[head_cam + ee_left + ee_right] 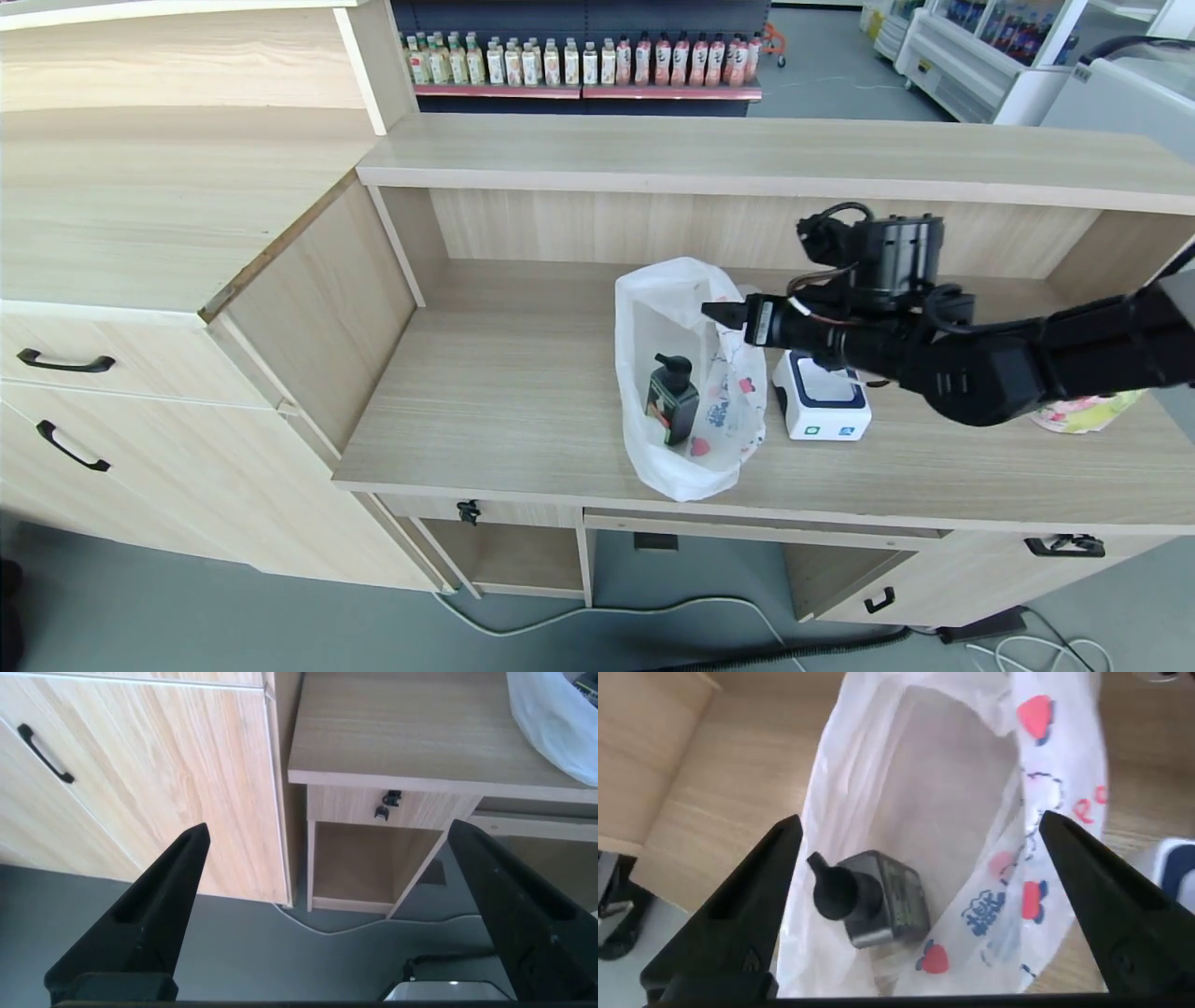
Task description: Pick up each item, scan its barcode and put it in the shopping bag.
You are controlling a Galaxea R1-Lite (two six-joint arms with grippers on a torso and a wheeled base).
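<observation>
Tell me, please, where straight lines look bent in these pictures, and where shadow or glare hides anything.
Head view: the edges of the counter bow, as through a wide lens; light is even, no glare. Right wrist view: light passes through the shopping bag, and the dark pump bottle inside shows plainly. Left wrist view: the left end effector is a dark silhouette.

a light wood checkout counter (523,392) with a raised back ledge (747,154) stands beside drawers (168,359) with black handles (65,362). grey floor (280,625), cables (597,611) trailing below. behind, a shelf of bottles (579,63) and what looks like a chiller cabinet (971,56), in bright, even light.
</observation>
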